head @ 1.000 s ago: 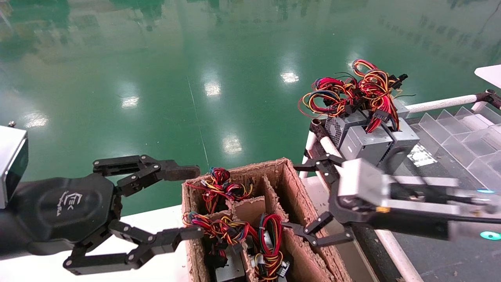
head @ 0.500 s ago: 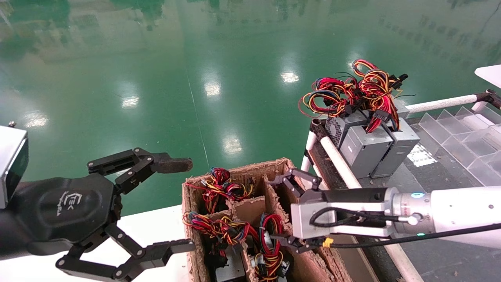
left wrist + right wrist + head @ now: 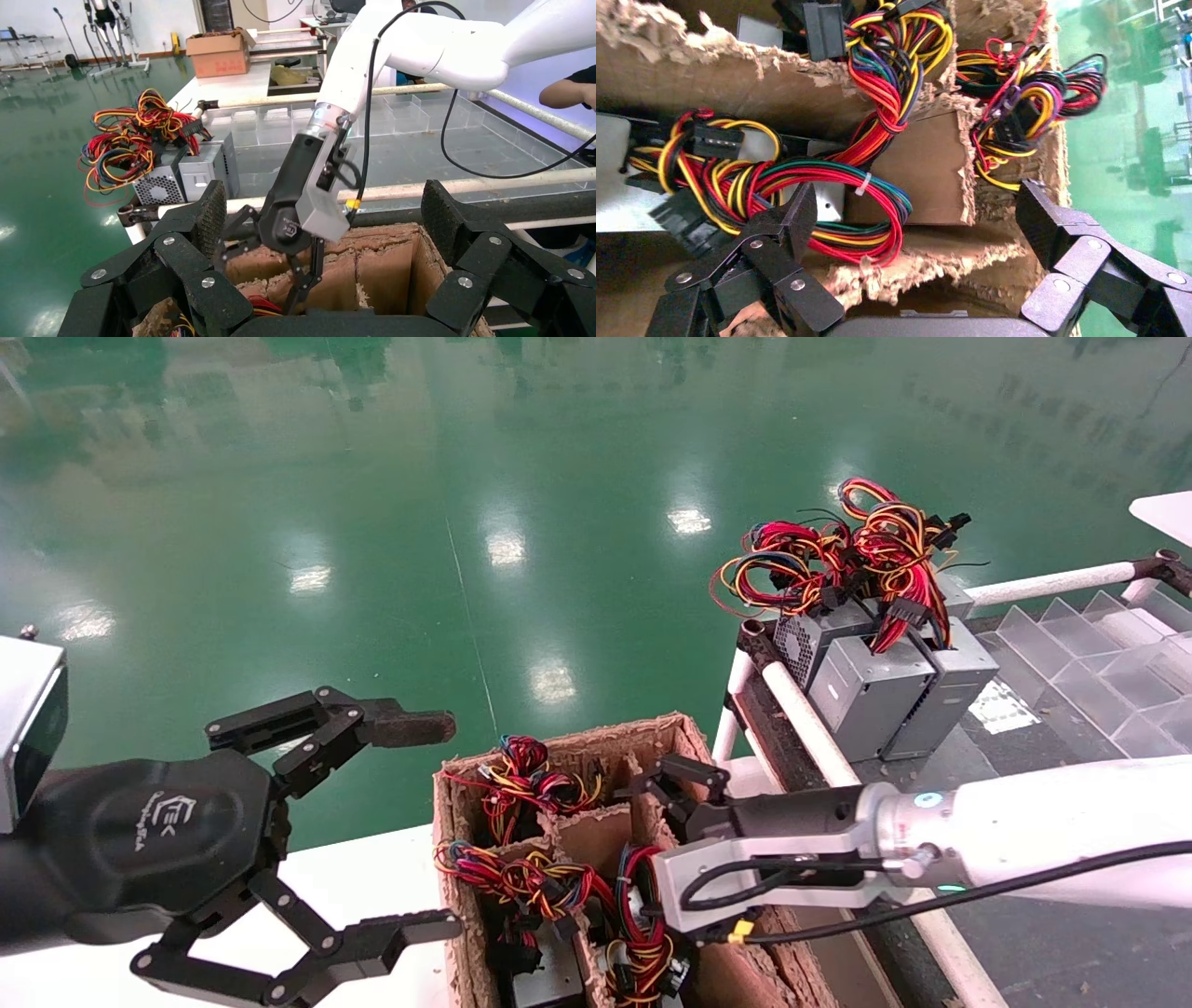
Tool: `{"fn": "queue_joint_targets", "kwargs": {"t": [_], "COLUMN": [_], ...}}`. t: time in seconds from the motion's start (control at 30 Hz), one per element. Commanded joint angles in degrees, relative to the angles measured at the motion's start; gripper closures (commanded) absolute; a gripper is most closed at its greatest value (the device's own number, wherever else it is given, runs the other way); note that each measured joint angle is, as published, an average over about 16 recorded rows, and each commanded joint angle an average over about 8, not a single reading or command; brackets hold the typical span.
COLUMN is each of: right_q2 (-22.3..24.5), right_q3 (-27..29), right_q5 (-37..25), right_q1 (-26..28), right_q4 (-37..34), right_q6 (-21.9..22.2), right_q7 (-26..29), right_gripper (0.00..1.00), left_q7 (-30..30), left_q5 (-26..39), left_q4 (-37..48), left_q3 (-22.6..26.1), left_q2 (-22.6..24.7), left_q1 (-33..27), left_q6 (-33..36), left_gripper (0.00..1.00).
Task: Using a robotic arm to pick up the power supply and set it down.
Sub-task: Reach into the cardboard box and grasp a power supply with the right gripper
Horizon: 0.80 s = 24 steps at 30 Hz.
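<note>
step in hand: reach. right gripper point(image 3: 652, 845), jaws spread, hangs over the divided cardboard box point(image 3: 684, 733) at the desk's point(image 3: 372, 868) right edge; the power supply point(image 3: 643, 919) sits inside under its wires. next: descend and close squarely. left gripper point(image 3: 424, 831) idles beside the box, jaws spread.

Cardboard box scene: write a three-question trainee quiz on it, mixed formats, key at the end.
1. True or false: the right gripper is over the cardboard box.
2. Where do the three grey boxes with sprawling wire loops sit? A) on the rack to the robot's right B) inside the carton C) on the floor
3. Fill in: the left gripper is open and holds ____.

Key: 1 true; 2 A; 3 nothing
</note>
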Motion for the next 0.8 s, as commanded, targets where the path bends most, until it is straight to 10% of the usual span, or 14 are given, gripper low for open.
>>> {"fn": "queue_joint_targets", "kwargs": {"t": [0.03, 0.17, 0.43, 0.8], "right_q2": [-0.72, -1.86, -3.57, -4.82], "right_q3": [-0.6, -1.52, -2.67, -3.49], "right_q5": [-1.36, -3.84, -6.68, -8.77], "right_q1": [0.23, 0.36, 0.56, 0.34], "right_q4": [0.0, -0.05, -0.22, -0.41], "right_q6": [0.35, 1.28, 2.24, 3.35], "right_q7": [-0.01, 0.13, 0.77, 0.63], "right_gripper": [0.0, 0.06, 0.87, 0.99], "left_q7": [0.0, 0.0, 0.01, 0.01], "left_q5": [0.0, 0.0, -0.01, -0.01], "left_q4": [0.0, 0.0, 0.0, 0.0], "left_q3": [0.0, 0.0, 0.01, 0.02], "left_q2": [0.0, 0.0, 0.0, -0.01], "left_q1": [0.0, 0.0, 0.0, 0.0], "left_q6": [0.0, 0.0, 0.0, -0.01], "left_gripper": [0.0, 0.0, 0.0, 0.0]}}
